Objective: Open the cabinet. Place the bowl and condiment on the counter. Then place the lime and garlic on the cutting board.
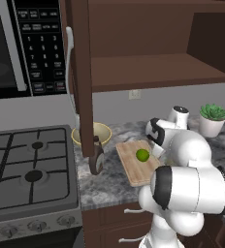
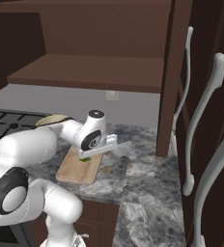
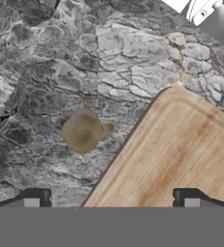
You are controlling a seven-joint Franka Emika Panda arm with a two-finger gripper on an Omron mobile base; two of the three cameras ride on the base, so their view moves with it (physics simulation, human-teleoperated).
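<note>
Already the small green lime (image 1: 142, 155) is seen resting on the pale wooden cutting board (image 1: 134, 169); the gripper (image 3: 111, 200), spread wide and empty, is held above the brownish garlic bulb (image 3: 82, 130) on the grey speckled tabletop (image 3: 46, 72), presumably for pickup.

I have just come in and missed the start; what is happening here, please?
The robot arm is setting out food. The cabinet door is open, the bowl stands on the counter, and the lime lies on the cutting board. The open gripper hovers over the garlic, beside the board.
</note>
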